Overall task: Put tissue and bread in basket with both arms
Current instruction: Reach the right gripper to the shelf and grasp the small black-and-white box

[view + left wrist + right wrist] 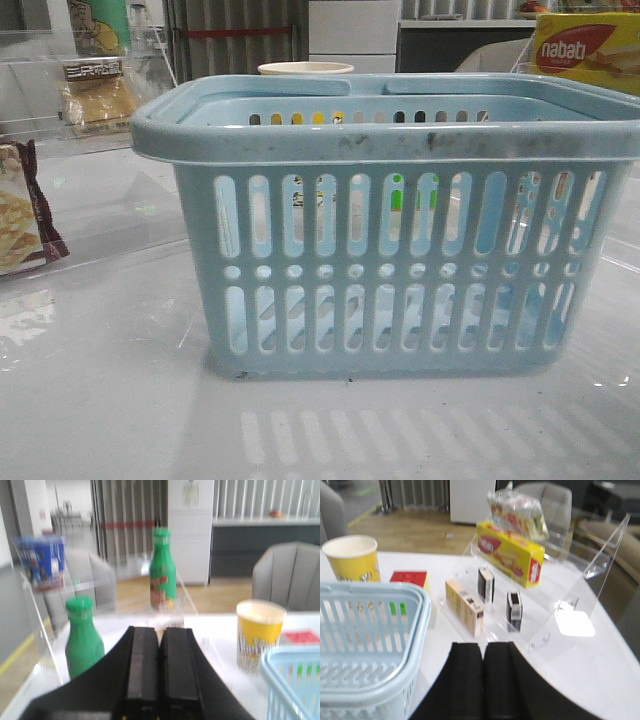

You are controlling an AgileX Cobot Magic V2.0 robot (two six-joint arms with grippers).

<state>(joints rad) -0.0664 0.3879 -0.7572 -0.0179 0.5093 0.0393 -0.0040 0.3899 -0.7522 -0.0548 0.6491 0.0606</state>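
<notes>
The light-blue basket [385,265] fills the middle of the front view; nothing shows in it. The bread [95,95], a clear packet with a dark label strip, stands on a clear shelf at the far left. Two small dark tissue packs [486,585] [514,611] stand upright on a clear acrylic shelf in the right wrist view. My left gripper [159,630] is shut and empty, facing green bottles, with the basket's corner [295,680] to its side. My right gripper [483,647] is shut and empty beside the basket's rim [424,615]. Neither gripper shows in the front view.
A maroon-edged snack bag [20,210] lies at the left. A yellow nabati box [590,50] sits at the back right, also on the acrylic shelf [510,552]. A yellow paper cup [352,557], a red box [409,577], a tan box [464,607] and two green bottles [162,570] [84,637] stand around.
</notes>
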